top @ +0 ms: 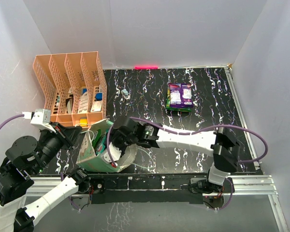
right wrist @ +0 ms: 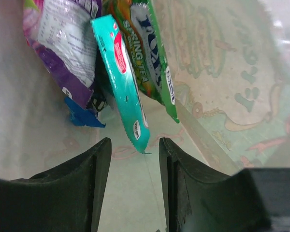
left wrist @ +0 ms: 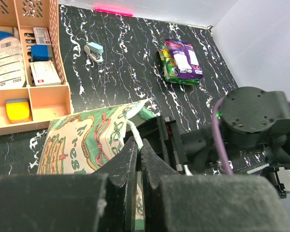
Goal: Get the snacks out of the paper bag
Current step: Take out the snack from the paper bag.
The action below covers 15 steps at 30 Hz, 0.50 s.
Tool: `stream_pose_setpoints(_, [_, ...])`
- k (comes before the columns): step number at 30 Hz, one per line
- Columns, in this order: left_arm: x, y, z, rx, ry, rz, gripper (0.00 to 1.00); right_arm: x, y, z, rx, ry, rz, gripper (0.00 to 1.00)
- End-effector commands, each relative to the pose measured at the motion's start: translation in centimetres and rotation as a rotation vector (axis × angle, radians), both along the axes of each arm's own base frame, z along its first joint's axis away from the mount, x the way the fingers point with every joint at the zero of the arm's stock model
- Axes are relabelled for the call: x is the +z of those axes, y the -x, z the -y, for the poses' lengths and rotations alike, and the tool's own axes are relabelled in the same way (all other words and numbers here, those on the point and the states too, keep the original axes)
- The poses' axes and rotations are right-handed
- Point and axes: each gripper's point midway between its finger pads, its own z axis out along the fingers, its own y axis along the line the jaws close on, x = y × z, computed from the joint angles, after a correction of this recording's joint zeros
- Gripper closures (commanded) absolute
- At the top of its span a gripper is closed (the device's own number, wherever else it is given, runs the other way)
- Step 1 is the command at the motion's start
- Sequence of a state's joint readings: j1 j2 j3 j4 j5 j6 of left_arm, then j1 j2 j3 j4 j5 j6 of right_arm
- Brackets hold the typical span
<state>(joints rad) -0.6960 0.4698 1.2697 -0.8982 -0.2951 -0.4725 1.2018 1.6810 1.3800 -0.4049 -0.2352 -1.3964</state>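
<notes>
Inside the paper bag (right wrist: 217, 96), seen best by the right wrist camera, four snacks lie bunched at the far end. A purple packet (right wrist: 63, 43) is on the left and a teal packet (right wrist: 121, 82) in the middle. A green-and-white packet (right wrist: 150, 43) overlaps the teal one on the right, and a slip of blue packet (right wrist: 82, 117) pokes out under the purple one. The teal packet's lower corner dips between the tips of the right gripper (right wrist: 134, 162), whose jaws stand apart with nothing touching them.

The overhead view shows only part of this. It has the bag standing upright near the front edge of the black marbled table (top: 208, 96), mouth facing up, with the right gripper's head buried in the opening. The right arm (top: 188, 140) reaches leftward from its base, low and nearly level.

The left wrist camera shows the left gripper (left wrist: 138, 147) clamped on the bag's white string handle. The left arm (top: 43, 145) comes in from the left.

Well apart from the bag, toward the far right, two more packets (top: 180, 95) lie stacked, purple over green. An orange file rack (top: 70, 87) stands at the far left.
</notes>
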Motion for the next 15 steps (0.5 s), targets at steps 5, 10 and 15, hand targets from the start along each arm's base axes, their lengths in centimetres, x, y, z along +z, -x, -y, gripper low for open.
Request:
stream_pose_setpoints(5, [0.4, -0.3, 0.6, -0.02, 0.001, 0.012, 1.0, 0.2, -3.8, -2.0, 0.021, 0.081, 0.22, 0.52])
stream_pose_setpoints(10, [0.5, -0.1, 0.6, -0.024, 0.012, 0.013, 1.0, -1.6, -5.2, -3.3, 0.031, 0.124, 0.258, 0.52])
stream_pose_setpoints(15, [0.5, 0.1, 0.6, -0.029, 0.022, 0.016, 1.0, -3.8, -6.2, -4.7, 0.025, 0.158, 0.258, 0.6])
